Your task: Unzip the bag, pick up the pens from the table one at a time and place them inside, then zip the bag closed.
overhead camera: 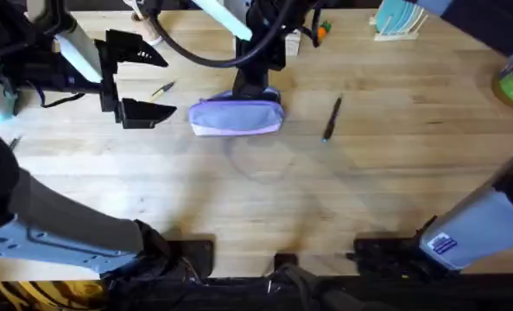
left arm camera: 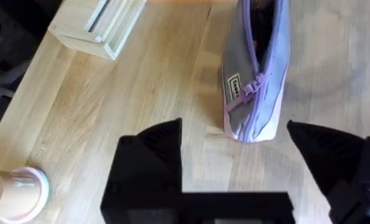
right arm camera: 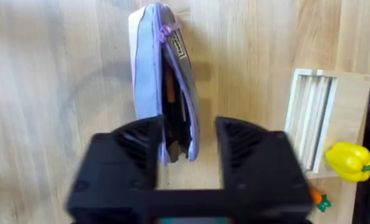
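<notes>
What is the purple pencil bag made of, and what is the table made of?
The bag looks like soft woven fabric, matte lavender with a grey panel: it sags open along its zipper and creases at the end. The table looks like wood, pale with a smooth low sheen: long plank strips with grain lines run across it.

Clearance around lavender fabric pouch [overhead camera: 237, 116]

Right black gripper [overhead camera: 252, 86] blocks 12 o'clock; bare wooden table [overhead camera: 265, 190] at 6 o'clock.

Overhead: high, facing down and forward. Wrist cameras: close, facing down from 9 and 12 o'clock, sharing the bag [overhead camera: 237, 116]
</notes>
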Robot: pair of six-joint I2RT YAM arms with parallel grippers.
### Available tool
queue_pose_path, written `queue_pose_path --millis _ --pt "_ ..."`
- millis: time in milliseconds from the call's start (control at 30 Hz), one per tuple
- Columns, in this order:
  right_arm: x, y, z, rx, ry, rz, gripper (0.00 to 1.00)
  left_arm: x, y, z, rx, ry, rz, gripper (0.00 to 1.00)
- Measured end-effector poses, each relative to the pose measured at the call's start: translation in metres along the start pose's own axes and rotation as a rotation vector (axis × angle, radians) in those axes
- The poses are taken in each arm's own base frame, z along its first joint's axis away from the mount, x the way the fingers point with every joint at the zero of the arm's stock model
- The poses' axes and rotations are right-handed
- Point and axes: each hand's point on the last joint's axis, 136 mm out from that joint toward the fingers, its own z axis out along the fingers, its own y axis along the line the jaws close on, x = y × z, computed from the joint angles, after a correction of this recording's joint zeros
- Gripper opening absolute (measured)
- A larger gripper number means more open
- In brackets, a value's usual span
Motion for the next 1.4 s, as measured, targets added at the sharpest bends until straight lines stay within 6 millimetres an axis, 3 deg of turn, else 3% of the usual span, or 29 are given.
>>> queue_pose_path --millis 133,167,433,800,1400 --pt "-0.001 0.003 0.0 -0.015 -0.009 0.003 0.083 0.0 0.0 0.0 0.0 0.0 0.0 0.993" --pt "-0.002 0.005 0.0 -0.027 -0.013 0.003 0.051 0.0 0.0 0.0 0.0 0.0 0.0 0.993" --pt "-0.004 0.016 0.001 -0.14 -0.089 0.046 0.035 0.0 0.0 0.0 0.0 0.0 0.0 0.993" --pt "0.016 0.02 0.051 -0.245 -0.032 0.101 0.035 0.0 0.0 0.0 0.0 0.0 0.0 0.993" --pt "0.028 0.007 0.056 -0.234 -0.033 0.136 0.034 0.0 0.0 0.0 0.0 0.0 0.0 0.993"
